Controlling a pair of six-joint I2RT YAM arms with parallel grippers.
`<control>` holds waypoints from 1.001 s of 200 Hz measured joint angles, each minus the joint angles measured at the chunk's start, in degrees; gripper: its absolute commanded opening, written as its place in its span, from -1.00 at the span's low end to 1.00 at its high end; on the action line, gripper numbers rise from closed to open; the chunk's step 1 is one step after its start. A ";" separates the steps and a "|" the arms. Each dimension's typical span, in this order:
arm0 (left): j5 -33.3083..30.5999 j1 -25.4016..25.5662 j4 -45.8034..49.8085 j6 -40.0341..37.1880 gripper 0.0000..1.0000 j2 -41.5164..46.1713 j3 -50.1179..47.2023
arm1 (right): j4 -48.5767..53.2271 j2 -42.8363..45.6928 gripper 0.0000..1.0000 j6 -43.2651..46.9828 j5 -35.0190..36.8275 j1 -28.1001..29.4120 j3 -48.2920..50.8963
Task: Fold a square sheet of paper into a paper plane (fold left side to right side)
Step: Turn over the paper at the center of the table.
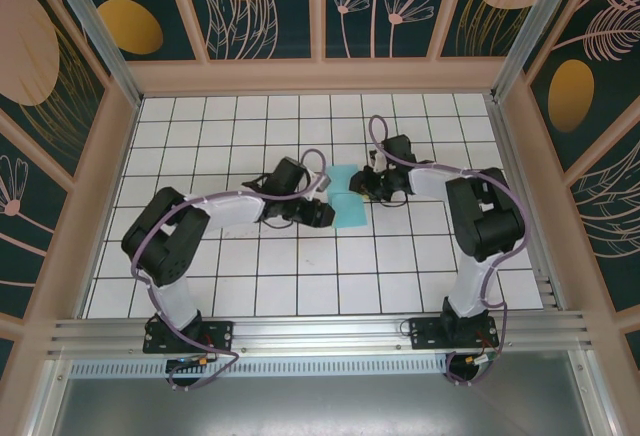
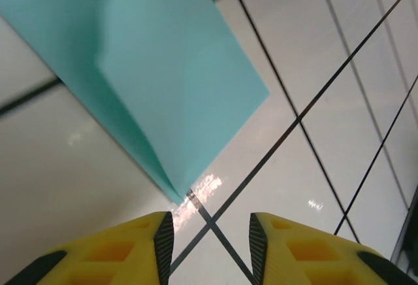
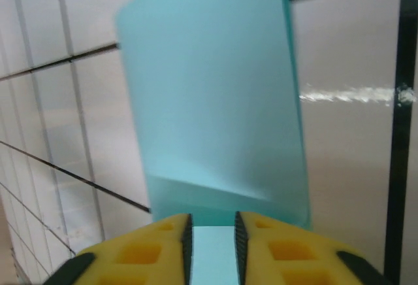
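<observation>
I see the thin light turquoise sheet of paper (image 1: 348,201), folded over on itself, lying mid-way on the white gridded table (image 1: 300,276) between my two arms. My left gripper (image 2: 210,242) stands open and empty, with the paper's corner just ahead of it. My right gripper (image 3: 212,233) is parted narrowly, and turquoise shows through the gap.

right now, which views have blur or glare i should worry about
top external: sharp, evenly lit, paper crisp; left wrist: paper's far upper-left part smeared, white glare on the table beside its near corner; right wrist: whole paper soft and out of focus, bright glare streak on the table to its right
</observation>
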State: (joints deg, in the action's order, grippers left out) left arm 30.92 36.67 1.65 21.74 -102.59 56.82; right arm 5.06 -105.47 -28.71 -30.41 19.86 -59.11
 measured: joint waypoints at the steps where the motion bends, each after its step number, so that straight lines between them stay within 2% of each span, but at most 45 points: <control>1: 0.07 -0.13 0.00 0.07 -0.10 0.07 0.04 | -0.02 0.15 -0.26 0.07 0.04 -0.02 0.00; 25: 0.81 -4.24 -0.17 0.85 -0.03 0.31 2.19 | 0.83 5.07 0.06 1.68 2.32 -0.81 0.00; 53: 2.21 -5.64 -0.28 0.85 -0.01 -3.19 6.97 | 0.74 10.82 0.23 3.23 4.87 -2.32 2.27; 125: 8.55 -5.38 -0.50 0.85 -0.07 -15.17 15.32 | -0.09 13.51 0.25 3.39 4.85 -3.80 12.50; 141: 9.81 -5.38 -0.50 0.87 -0.17 -16.44 16.13 | -0.11 13.51 0.24 3.39 4.83 -3.80 12.87; 200: 10.40 -5.38 -0.26 0.83 -0.78 -17.00 17.00 | -0.35 13.51 0.24 3.34 3.23 -3.80 12.90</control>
State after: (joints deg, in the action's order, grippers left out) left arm 41.32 31.29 1.39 22.57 -119.59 73.82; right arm 4.71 -91.96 -25.36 -27.18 16.05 -46.22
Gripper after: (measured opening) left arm 0.148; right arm 0.619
